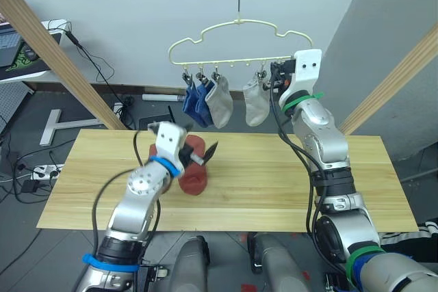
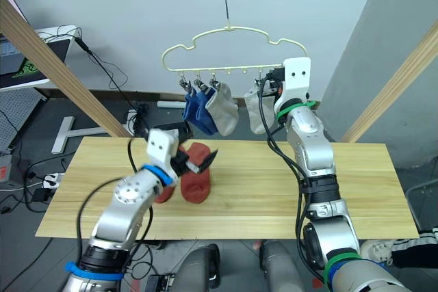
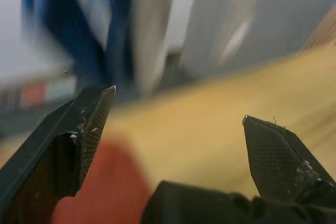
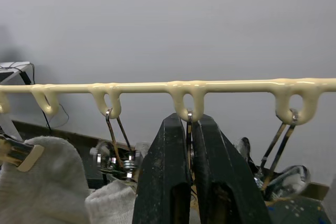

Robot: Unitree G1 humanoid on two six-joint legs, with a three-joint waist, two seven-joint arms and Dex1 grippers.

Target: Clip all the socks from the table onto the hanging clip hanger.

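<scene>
- Plain white wall (image 1: 137,11) across the back — grey panel (image 1: 404,25) at upper right.
- Slanted wooden frame poles (image 1: 48,52) on both sides.
- Dark floor (image 1: 75,111) at left, cables (image 1: 27,169) and a power strip lying there.

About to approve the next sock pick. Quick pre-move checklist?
1. Left gripper open: ok, fingers spread above the rust-red socks.
2. Socks left on the table: ok, two rust-red ones remain.
3. Already hung on the clip hanger: ok, two blue socks and two grey socks.
4. Right gripper at the hanger: ok, shut on a clip.
5. That clip pressed open: cannot tell.
6. Free clips for the last two socks: cannot tell.
</scene>
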